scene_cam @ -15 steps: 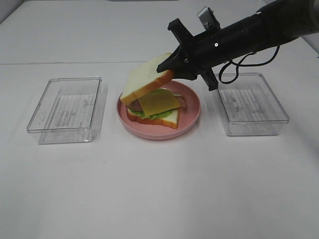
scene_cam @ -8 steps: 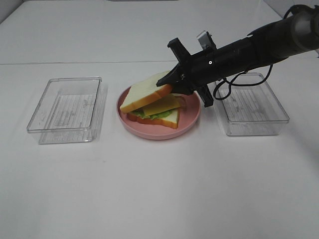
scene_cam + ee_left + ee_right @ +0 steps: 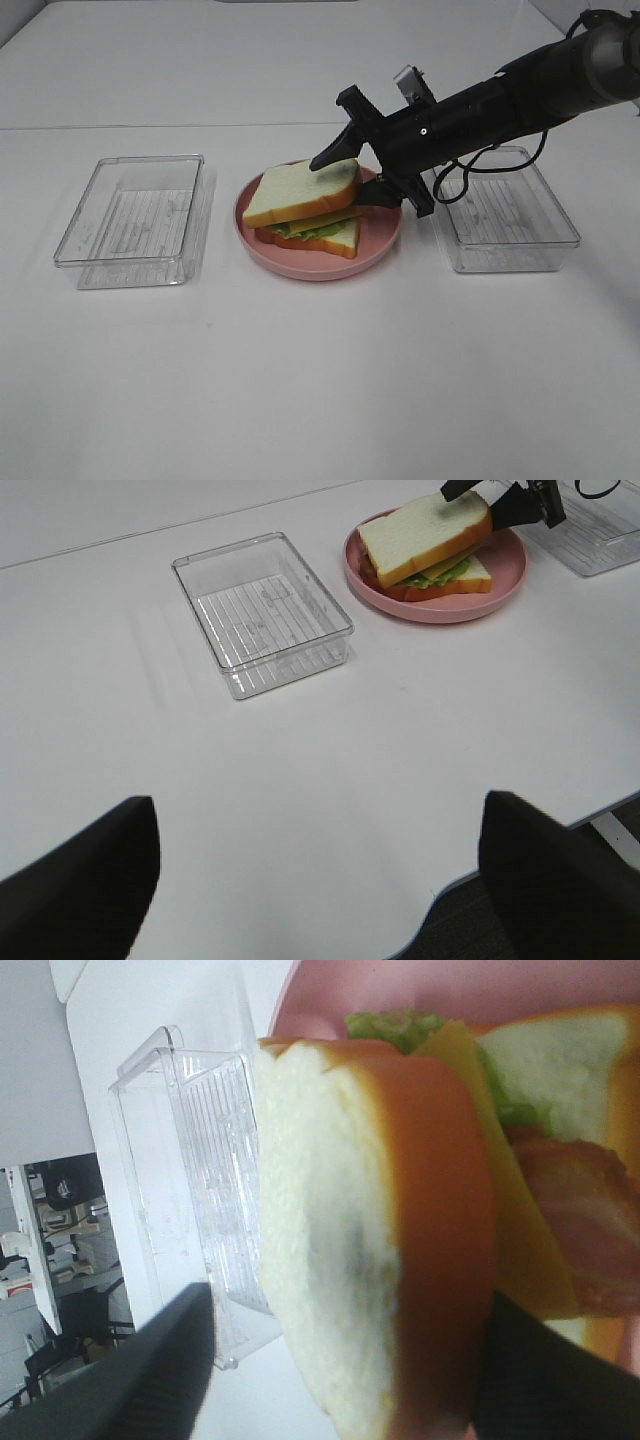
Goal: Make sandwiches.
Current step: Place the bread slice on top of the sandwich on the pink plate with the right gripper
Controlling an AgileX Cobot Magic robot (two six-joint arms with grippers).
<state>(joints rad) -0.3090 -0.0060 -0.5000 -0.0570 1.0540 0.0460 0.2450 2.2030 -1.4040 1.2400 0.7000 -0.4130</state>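
right end effector (image 3: 352, 180) jaws spread around top bread slice (image 3: 300, 192) | sandwich (image 3: 308, 212) on pink plate (image 3: 385, 240) | worktop (image 3: 320, 380) open at 6 o'clock | left end effector (image 3: 320, 880) wide, tips cut off

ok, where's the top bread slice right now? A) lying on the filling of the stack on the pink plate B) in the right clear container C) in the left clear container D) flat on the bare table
A: the top bread slice lies on the cheese and lettuce of the sandwich stack on the pink plate, with the right gripper open around its edge.
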